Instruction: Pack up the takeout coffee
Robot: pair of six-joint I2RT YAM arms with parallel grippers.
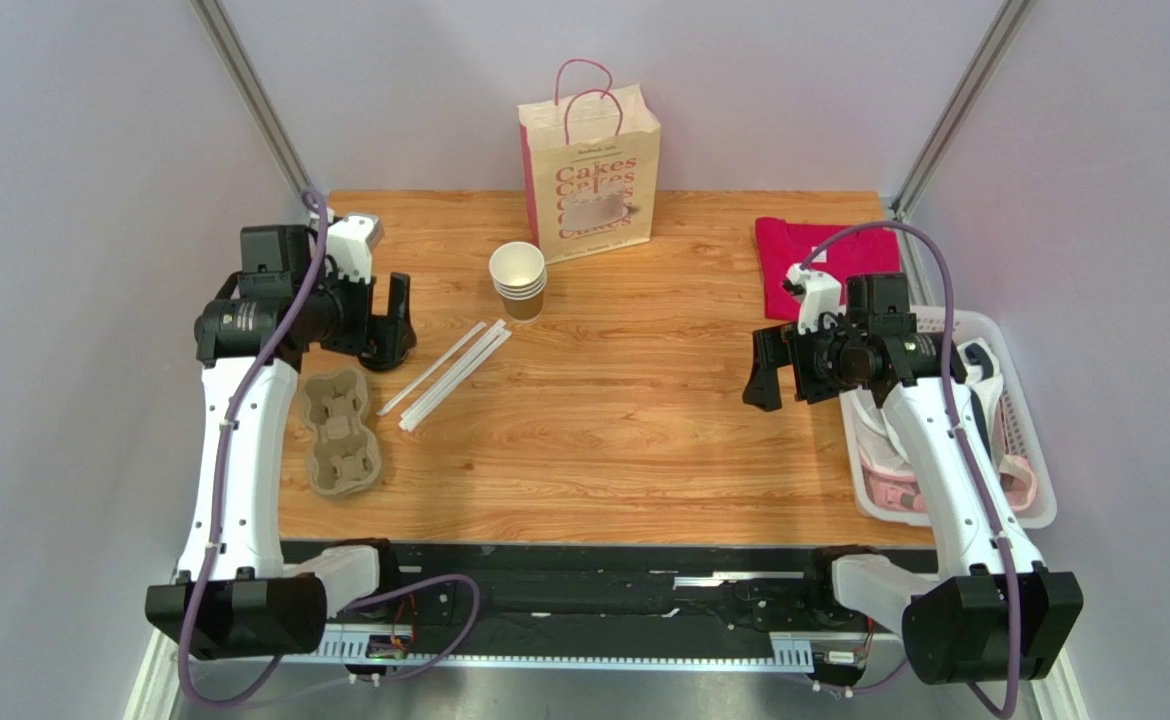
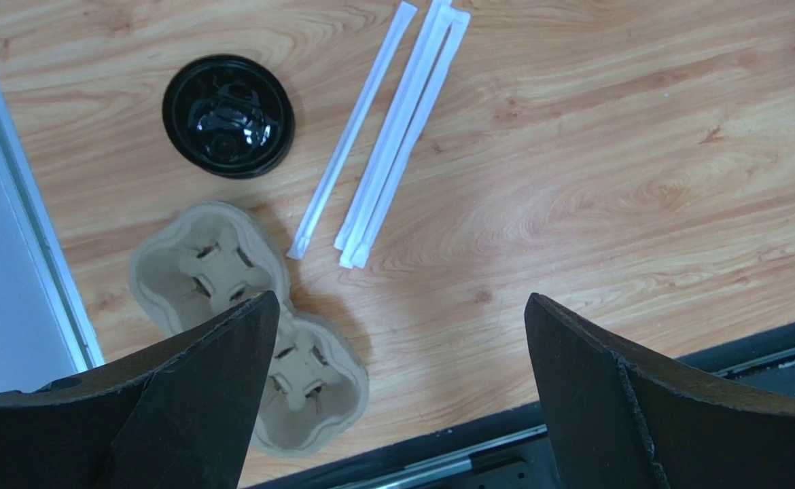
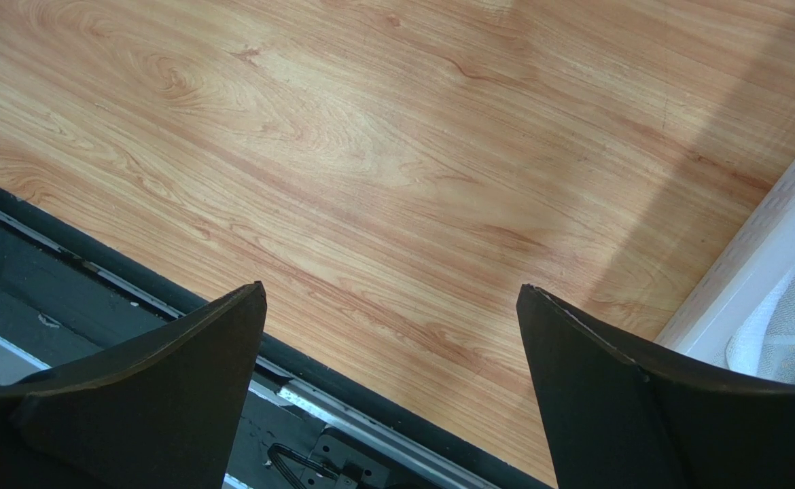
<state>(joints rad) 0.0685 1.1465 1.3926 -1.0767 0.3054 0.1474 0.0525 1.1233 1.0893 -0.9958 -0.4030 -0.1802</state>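
Observation:
The brown kraft paper cup (image 1: 518,281), white inside, stands open-topped at the table's middle back; it looks like a short stack. Its round black lid (image 2: 228,115) lies flat on the wood, apart from the cup, seen in full only in the left wrist view. My left gripper (image 1: 390,323) is open and empty above the table's left side, left of the cup; in its wrist view (image 2: 400,306) the jaws stand wide apart. My right gripper (image 1: 769,375) is open and empty over bare wood at the right (image 3: 390,295).
A cream paper bag with pink handles (image 1: 588,162) stands behind the cup. A beige pulp cup carrier (image 1: 340,432) (image 2: 248,326) lies at the left front. Four wrapped straws (image 1: 449,371) (image 2: 391,132) lie beside it. A red cloth (image 1: 824,248) and a white basket (image 1: 952,435) are at the right.

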